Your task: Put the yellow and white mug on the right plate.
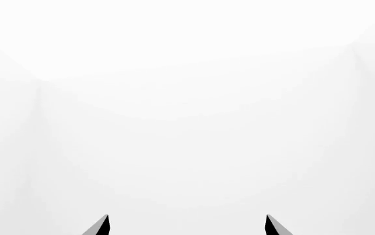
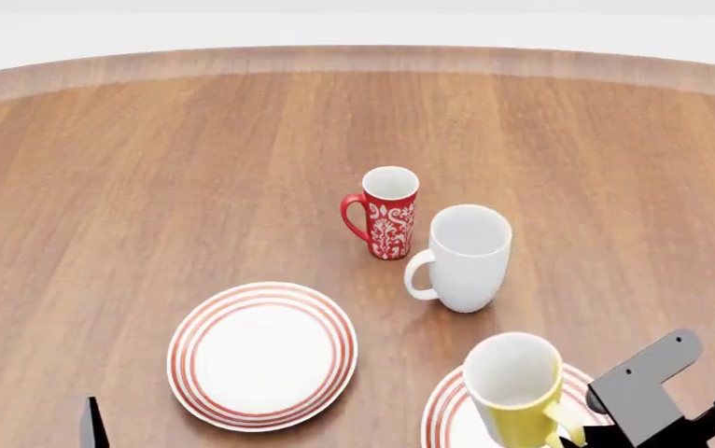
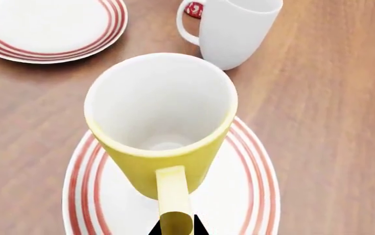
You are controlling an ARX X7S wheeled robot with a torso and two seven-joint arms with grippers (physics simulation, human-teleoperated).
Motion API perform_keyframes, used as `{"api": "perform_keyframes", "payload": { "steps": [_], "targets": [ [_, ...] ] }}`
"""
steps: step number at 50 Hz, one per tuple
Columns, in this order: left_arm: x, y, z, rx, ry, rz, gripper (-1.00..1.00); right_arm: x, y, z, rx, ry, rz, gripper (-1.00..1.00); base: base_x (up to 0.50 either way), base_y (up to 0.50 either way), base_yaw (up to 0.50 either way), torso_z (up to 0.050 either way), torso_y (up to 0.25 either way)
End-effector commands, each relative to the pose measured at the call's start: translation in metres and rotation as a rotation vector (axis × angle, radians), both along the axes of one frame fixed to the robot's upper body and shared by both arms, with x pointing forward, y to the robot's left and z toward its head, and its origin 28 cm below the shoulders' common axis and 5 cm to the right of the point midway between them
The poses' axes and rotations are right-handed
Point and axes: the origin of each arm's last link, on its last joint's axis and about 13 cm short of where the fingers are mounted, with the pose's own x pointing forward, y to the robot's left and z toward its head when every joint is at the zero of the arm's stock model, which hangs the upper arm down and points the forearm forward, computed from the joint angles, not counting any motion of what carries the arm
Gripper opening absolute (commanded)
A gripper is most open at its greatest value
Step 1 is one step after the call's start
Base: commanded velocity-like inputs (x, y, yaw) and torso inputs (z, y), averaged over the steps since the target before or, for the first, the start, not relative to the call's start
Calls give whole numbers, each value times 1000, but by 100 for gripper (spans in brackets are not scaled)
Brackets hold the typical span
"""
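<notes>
The yellow and white mug [image 2: 513, 387] is upright over the right plate [image 2: 447, 420], a white plate with red rings at the near right edge. In the right wrist view the mug [image 3: 161, 122] shows its white inside above the plate [image 3: 253, 196]. My right gripper [image 3: 176, 228] is shut on the mug's yellow handle [image 3: 172, 196]; in the head view it [image 2: 578, 435] is just right of the mug. I cannot tell whether the mug's base touches the plate. My left gripper [image 1: 187, 225] is open and empty and faces plain white.
The look-alike left plate [image 2: 261, 355] lies near left of centre. A taller all-white mug [image 2: 464, 257] stands just behind the right plate, and a slim red patterned mug [image 2: 386, 212] stands behind that one. The straight-edged wooden table [image 2: 146, 168] extends far back.
</notes>
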Motion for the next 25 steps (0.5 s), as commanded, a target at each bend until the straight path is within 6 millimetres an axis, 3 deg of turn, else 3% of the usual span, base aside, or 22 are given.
{"api": "perform_keyframes", "payload": {
  "steps": [1,25],
  "targets": [
    [2,0,2,4,-15,9,100,6,3,-3,9,-13,9,-100,0,0,0,0,0],
    [2,0,2,7,-15,11,100,4,5,-12,0,17,20,-100,0,0,0,0,0]
  ]
}}
